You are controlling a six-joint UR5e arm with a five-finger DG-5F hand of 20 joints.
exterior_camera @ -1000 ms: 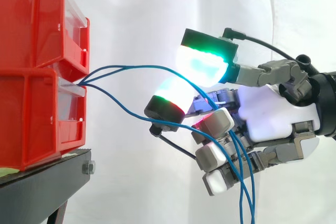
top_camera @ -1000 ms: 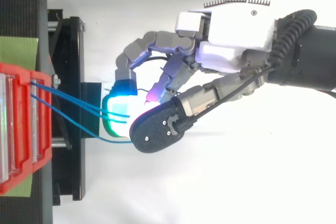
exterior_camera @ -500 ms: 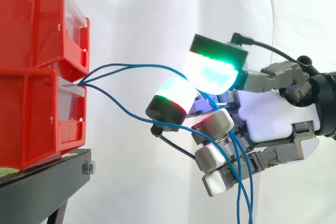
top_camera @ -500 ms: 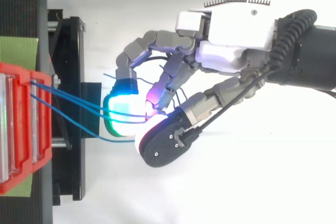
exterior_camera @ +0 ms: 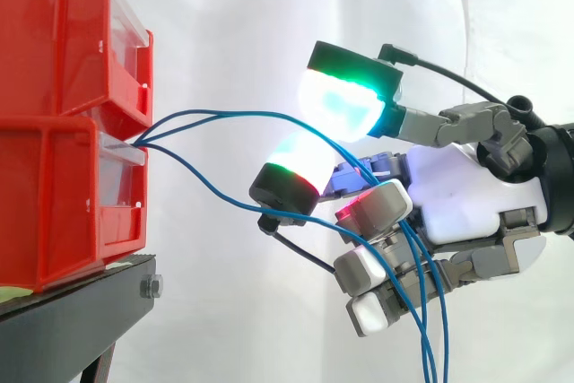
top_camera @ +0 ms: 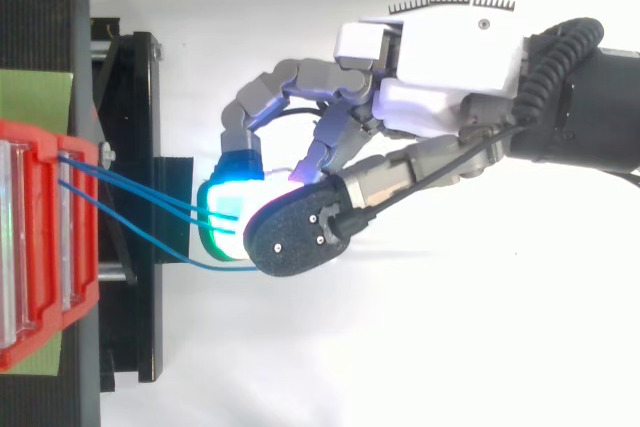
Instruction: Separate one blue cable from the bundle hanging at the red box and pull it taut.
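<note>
Three thin blue cables [exterior_camera: 224, 115] leave the gap between the two stacked red bins [exterior_camera: 63, 132] and run right into my hand [exterior_camera: 466, 195]. Two of them arc over a curled fingertip pad [exterior_camera: 291, 172] and under the green-glowing thumb pad [exterior_camera: 345, 105], then drop between the curled fingers. The third dips beneath that fingertip pad. A small gap separates the thumb pad from the finger pad. From above, the cables [top_camera: 140, 197] reach from the bins [top_camera: 40, 247] to the hand [top_camera: 450, 57], where the thumb's black back covers them.
The bins rest on a black stand [exterior_camera: 72, 311] with a bolt at its front edge. Its frame [top_camera: 140, 147] juts out toward the hand. A white curtain hangs behind. The cables' loose ends trail down below the hand.
The thumb pad, lowered onto the finger pad half a second ago, has lifted up and left again. A red-lit finger has curled in slightly toward the palm.
</note>
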